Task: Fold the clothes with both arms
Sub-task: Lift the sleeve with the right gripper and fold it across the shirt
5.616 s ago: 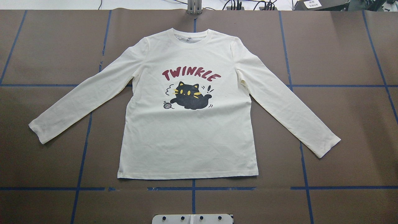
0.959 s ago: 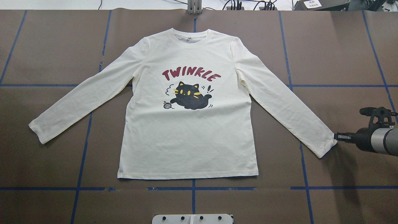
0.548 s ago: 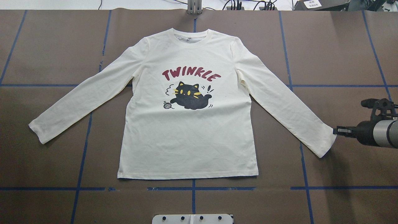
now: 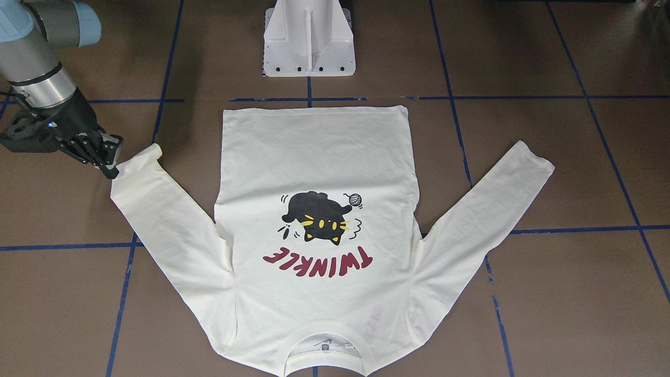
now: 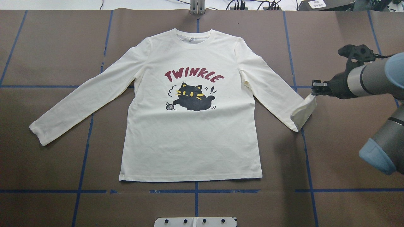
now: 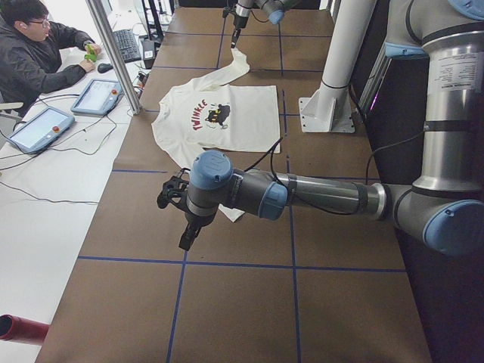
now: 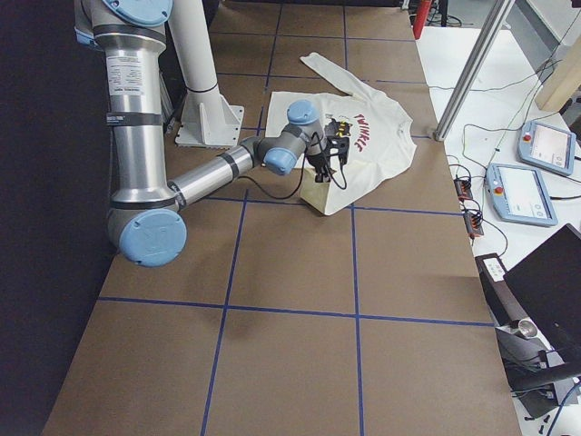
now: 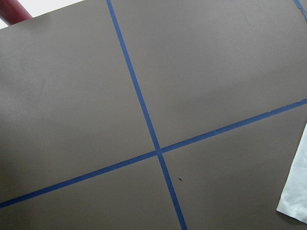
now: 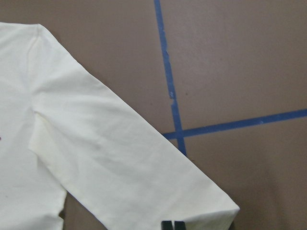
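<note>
Worktop point(image 5: 47, 47): brown and gridded with blue tape lines point(image 5: 56, 191); I use the grid to judge how square the garment lies
T-shirt point(image 5: 189, 148): flat and print up in the middle of the worktop, collar away from the robot base, hem nearest it; the body and left sleeve point(image 5: 79, 101) lie spread out, so I judge the fold is only beginning
Right arm point(image 5: 369, 77): reaches in low from the robot's right with the wrist pointing steeply down, which brings the fingers to the sleeve end from above
Left arm point(image 6: 318, 193): stretched out over bare worktop near the left sleeve end; its wrist camera catches only a corner of white cloth point(image 8: 295, 191) at the frame edge
Right cuff point(image 5: 307, 105): raised off the worktop and turned back toward the shoulder, the sleeve creasing just below it; held high, I judge, so the sleeve can cross the chest without dragging
Right end effector point(image 5: 316, 89): fingers pinched together on the edge of the right cuff
Left end effector point(image 6: 185, 236): points down over bare worktop, apart from the cloth; I cannot tell whether its fingers are spread or together
</note>
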### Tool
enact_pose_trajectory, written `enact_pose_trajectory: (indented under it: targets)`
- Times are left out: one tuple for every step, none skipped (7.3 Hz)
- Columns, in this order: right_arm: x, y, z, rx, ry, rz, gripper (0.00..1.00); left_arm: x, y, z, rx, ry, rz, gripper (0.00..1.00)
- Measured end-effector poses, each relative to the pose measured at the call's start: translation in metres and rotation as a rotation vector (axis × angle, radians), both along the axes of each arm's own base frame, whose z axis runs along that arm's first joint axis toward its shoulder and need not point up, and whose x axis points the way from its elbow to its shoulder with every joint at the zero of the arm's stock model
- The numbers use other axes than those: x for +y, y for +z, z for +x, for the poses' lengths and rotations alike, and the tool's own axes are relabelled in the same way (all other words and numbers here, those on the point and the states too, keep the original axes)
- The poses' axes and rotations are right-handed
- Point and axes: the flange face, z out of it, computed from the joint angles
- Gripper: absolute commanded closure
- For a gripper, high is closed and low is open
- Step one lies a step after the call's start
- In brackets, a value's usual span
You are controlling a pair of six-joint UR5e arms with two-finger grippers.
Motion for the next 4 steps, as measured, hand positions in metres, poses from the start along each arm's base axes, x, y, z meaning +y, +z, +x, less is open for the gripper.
enact_pose_trajectory:
  targets:
    - [-0.026, -0.05, -0.011, 0.012, 0.011, 0.001, 1.0, 0.0, 0.0, 0.0, 0.0, 0.0, 0.0, 0.0]
    - [-0.049, -0.102, -0.022, 0.023, 0.02, 0.016, 1.0, 0.0, 0.0, 0.0, -0.001, 0.0, 0.0, 0.0]
    - [-0.068, -0.15, -0.032, 0.026, 0.033, 0.052, 1.0, 0.0, 0.0, -0.001, -0.006, -0.003, 0.0, 0.0]
    - [-0.089, -0.196, -0.046, 0.025, 0.046, 0.095, 1.0, 0.0, 0.0, -0.002, -0.014, -0.006, 0.0, 0.0]
